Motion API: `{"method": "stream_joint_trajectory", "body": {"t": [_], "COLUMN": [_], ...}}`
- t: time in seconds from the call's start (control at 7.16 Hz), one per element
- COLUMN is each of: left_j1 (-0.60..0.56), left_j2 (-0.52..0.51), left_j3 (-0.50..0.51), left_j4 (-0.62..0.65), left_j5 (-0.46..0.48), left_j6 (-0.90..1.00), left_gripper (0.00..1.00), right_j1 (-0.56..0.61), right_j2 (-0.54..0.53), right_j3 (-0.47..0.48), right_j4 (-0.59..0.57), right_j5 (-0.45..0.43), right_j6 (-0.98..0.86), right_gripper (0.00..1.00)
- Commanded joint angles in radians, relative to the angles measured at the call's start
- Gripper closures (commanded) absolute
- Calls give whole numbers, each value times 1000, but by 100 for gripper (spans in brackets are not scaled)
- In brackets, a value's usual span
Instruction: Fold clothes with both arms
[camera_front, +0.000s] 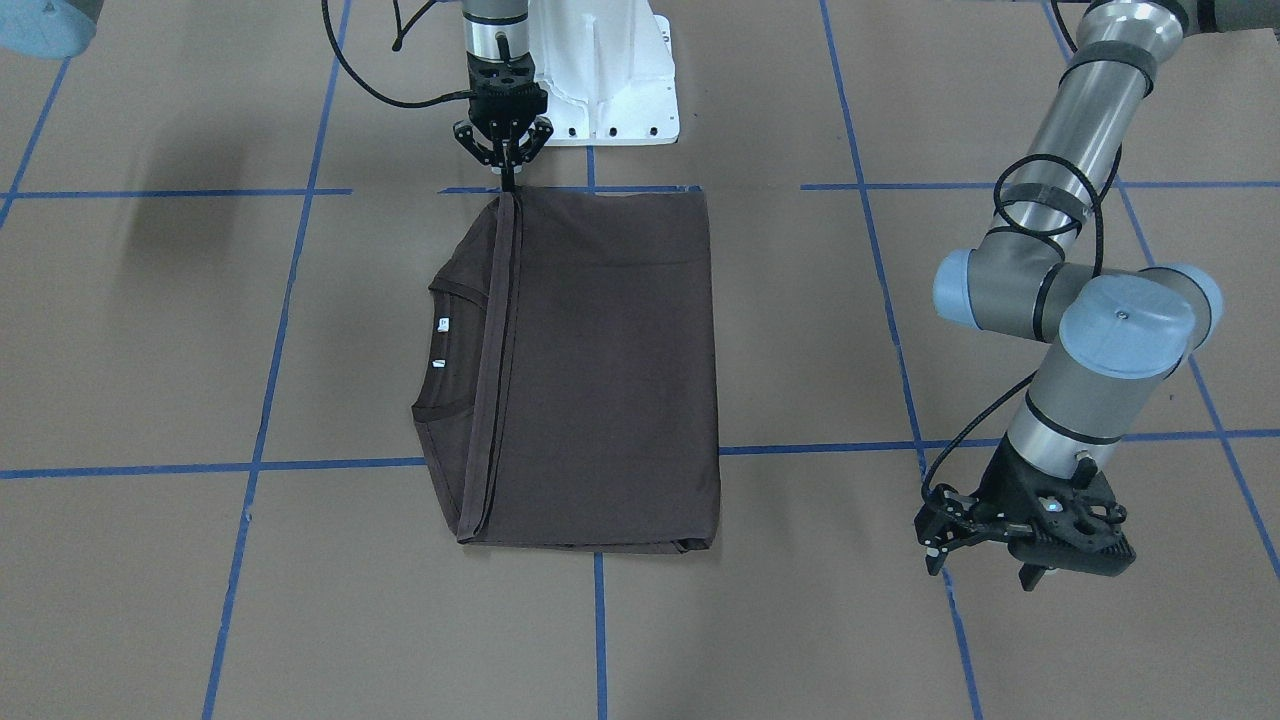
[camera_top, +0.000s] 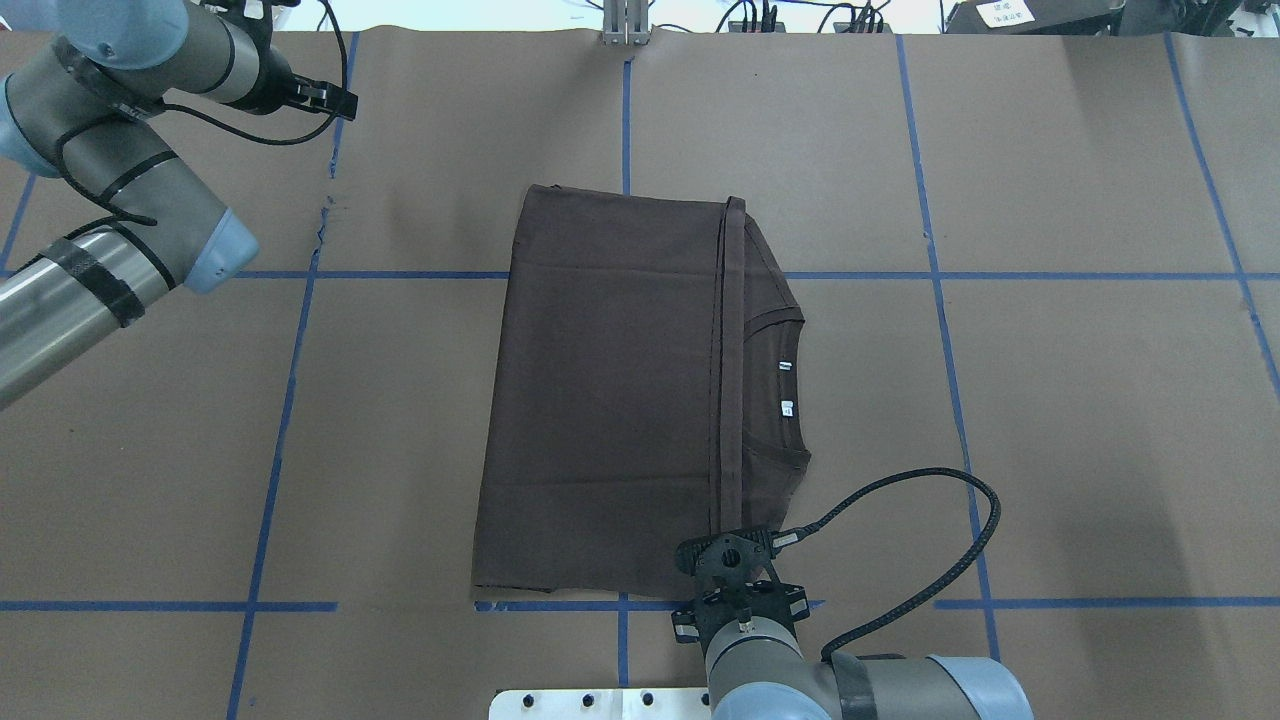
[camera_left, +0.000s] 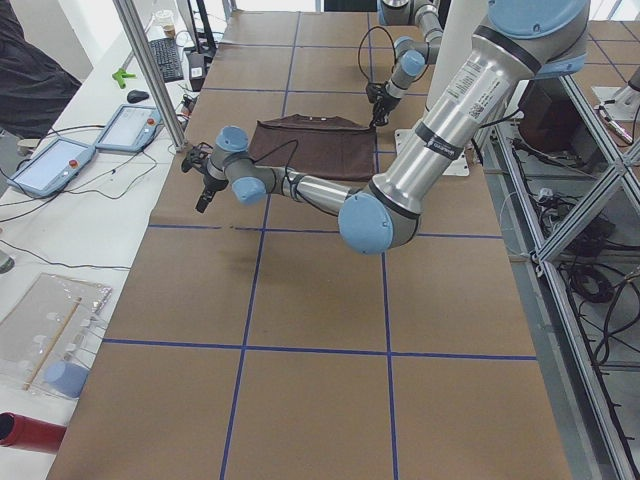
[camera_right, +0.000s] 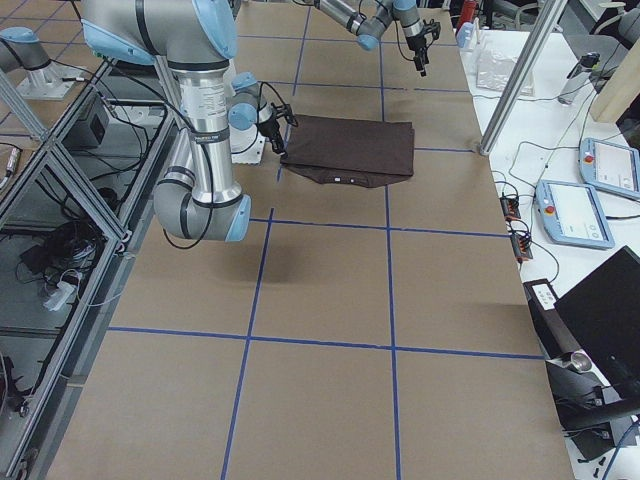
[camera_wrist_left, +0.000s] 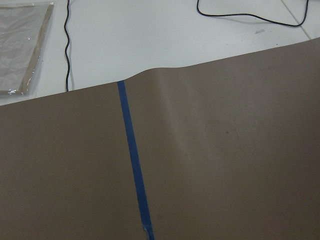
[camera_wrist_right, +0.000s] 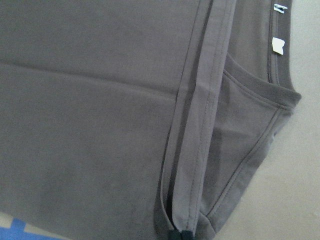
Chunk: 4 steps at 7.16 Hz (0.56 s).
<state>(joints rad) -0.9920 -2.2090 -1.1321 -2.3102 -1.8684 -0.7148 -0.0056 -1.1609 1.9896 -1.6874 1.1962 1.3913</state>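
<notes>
- The right gripper (camera_front: 508, 178) points down at the near corner of the T-shirt (camera_front: 610, 370), just in front of the white base (camera_front: 610, 80). Its fingers are drawn together to a narrow tip, pinched on the end of the hem band (camera_front: 500, 370).
- From the right wrist camera, that hem band runs straight up from the bottom edge of the view. The folded body lies to one side of it, the collar (camera_wrist_right: 260, 90) to the other.
- The left gripper (camera_front: 982, 572) has its fingers spread wide and grips nothing. It hangs over bare brown paper (camera_front: 900, 620) on the robot's left, toward the far side of the table and well apart from the T-shirt.
- Its wrist camera shows the paper, a blue tape line (camera_wrist_left: 132, 165) and a white surface beyond the paper's edge.
- The T-shirt lies flat in the middle of the table, folded into a neat rectangle. The lower part is laid over the chest, so the hem band crosses it from the robot's side to the far side.
- The ribbed collar and two small white labels (camera_front: 443, 323) stick out past the hem band on the robot's right.
- In the overhead view, the shirt's near edge lies just beside the blue tape line that runs across in front of the base.
</notes>
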Motion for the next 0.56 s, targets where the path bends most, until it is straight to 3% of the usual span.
{"method": "stream_joint_trajectory", "body": {"t": [0.0,0.42], "left_j1": [4,9], "left_j2": [0,0], "left_j3": [0,-2], "left_j4": [0,0], "left_j5": [0,0], "left_j6": [0,-2], "left_gripper": [0,0], "right_j1": [9,12], "right_j2": [0,-72], "right_j3": [0,15], "right_j4": [0,5], "right_j5": [0,-1], "right_j6": [0,78], "right_gripper": [100,100]}}
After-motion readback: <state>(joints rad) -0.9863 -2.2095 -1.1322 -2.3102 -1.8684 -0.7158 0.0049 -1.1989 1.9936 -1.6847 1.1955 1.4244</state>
